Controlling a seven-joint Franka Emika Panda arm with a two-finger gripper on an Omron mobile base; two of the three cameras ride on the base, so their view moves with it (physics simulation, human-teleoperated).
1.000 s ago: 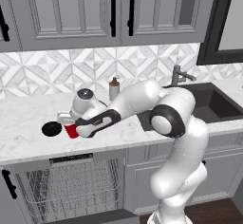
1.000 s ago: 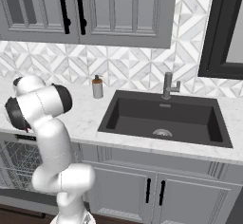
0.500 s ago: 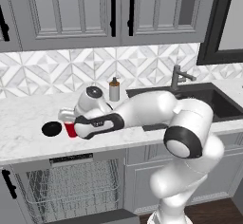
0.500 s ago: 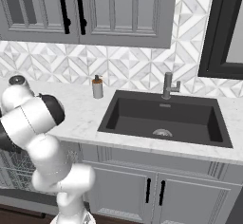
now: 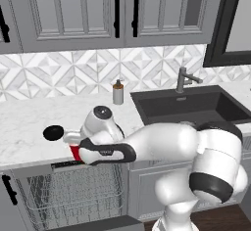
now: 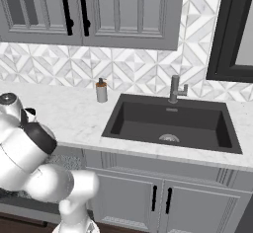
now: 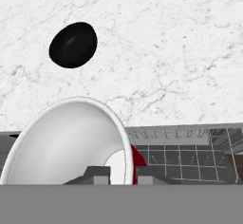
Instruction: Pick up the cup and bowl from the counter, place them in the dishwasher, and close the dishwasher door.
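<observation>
Red cup (image 7: 71, 144) pinched at rim by gripper (image 7: 121, 173), seemingly over dishwasher (image 7: 190, 154); bowl (image 7: 73, 44) beyond.

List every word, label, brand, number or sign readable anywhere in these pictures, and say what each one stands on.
None: no readable text in any view.
Cup: plain red outside, pale inside, no print.
Bowl: plain black.
Soap bottle: no label visible.
Dishwasher control strip: dark, too small to show any marking.
Cabinet doors and counter: unmarked.
</observation>
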